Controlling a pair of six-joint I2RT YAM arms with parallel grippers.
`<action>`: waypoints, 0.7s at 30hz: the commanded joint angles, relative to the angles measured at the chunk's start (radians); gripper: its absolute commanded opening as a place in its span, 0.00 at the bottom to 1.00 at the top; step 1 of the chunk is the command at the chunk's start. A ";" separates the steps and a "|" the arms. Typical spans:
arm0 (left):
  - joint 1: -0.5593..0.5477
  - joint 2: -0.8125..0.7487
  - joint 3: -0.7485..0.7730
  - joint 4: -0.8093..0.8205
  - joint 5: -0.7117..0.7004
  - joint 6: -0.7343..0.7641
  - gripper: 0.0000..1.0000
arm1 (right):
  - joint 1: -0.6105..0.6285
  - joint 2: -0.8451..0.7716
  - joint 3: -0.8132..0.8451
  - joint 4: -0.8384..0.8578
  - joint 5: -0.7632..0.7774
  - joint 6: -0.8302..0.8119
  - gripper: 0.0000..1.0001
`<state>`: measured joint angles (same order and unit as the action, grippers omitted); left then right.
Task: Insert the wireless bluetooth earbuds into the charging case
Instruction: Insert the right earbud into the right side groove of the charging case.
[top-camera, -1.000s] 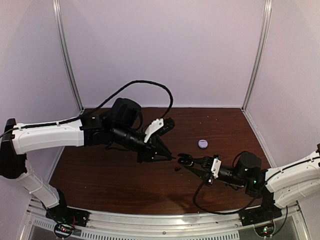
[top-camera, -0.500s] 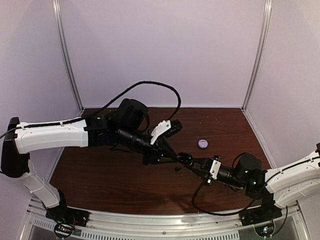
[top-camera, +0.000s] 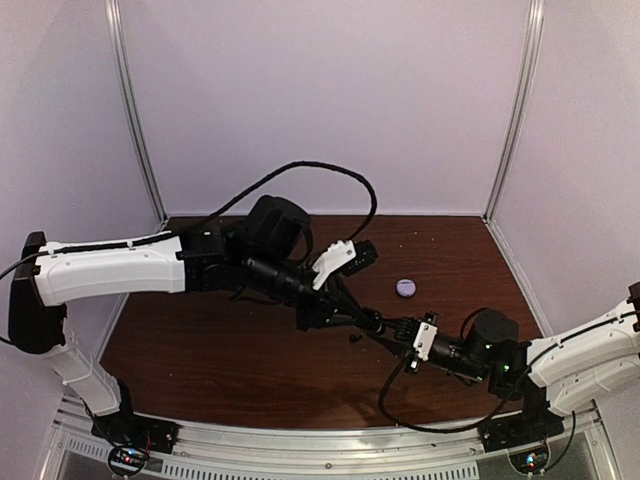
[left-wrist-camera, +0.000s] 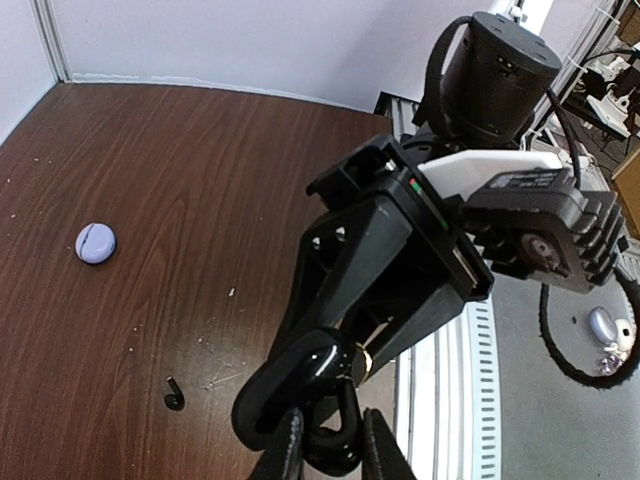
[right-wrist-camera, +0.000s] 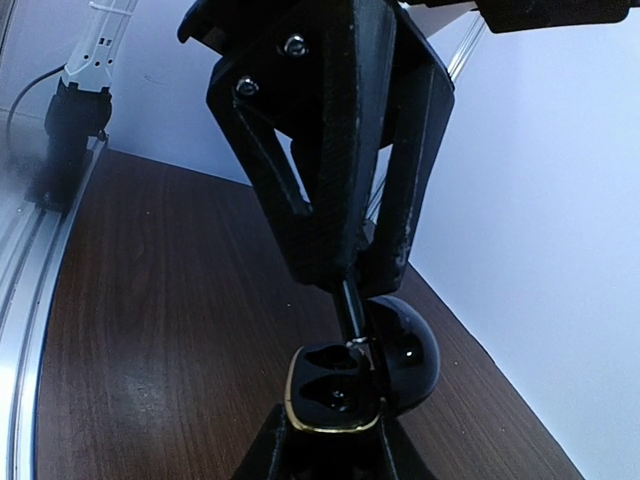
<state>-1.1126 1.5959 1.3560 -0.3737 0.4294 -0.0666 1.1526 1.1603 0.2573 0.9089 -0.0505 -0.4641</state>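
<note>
My right gripper (right-wrist-camera: 335, 445) is shut on the black charging case (right-wrist-camera: 333, 398), which has a gold rim; its lid (right-wrist-camera: 408, 362) stands open. My left gripper (left-wrist-camera: 336, 456) is shut on a black earbud (left-wrist-camera: 342, 432), held stem-first with the stem (right-wrist-camera: 350, 308) touching the rim of the case's far socket. From above, the left gripper (top-camera: 361, 317) and right gripper (top-camera: 389, 327) meet tip to tip over the table's middle. A second black earbud (left-wrist-camera: 173, 394) lies loose on the wood below and to the left of them, also seen as a dark speck, the earbud (top-camera: 353, 338), from above.
A small closed lavender case (top-camera: 405, 288) rests on the brown table (top-camera: 200, 340) behind the grippers, and shows as the lavender case (left-wrist-camera: 95, 242) in the left wrist view. White walls enclose the table on three sides. A metal rail (top-camera: 300, 440) runs along the near edge.
The left arm has moved right and slightly nearer, bringing its earbud up against the case. The right gripper has barely moved.
</note>
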 joint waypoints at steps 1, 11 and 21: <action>-0.016 0.025 0.046 -0.017 -0.051 0.022 0.06 | 0.009 0.016 0.026 0.001 0.026 0.027 0.00; -0.032 0.046 0.066 -0.044 -0.077 0.044 0.05 | 0.010 0.029 0.034 0.007 0.037 0.071 0.00; -0.036 0.009 0.048 -0.050 -0.100 0.046 0.06 | 0.007 0.044 0.016 0.046 0.079 0.127 0.00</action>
<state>-1.1427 1.6333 1.3907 -0.4294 0.3519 -0.0319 1.1549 1.1931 0.2577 0.9131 -0.0032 -0.3717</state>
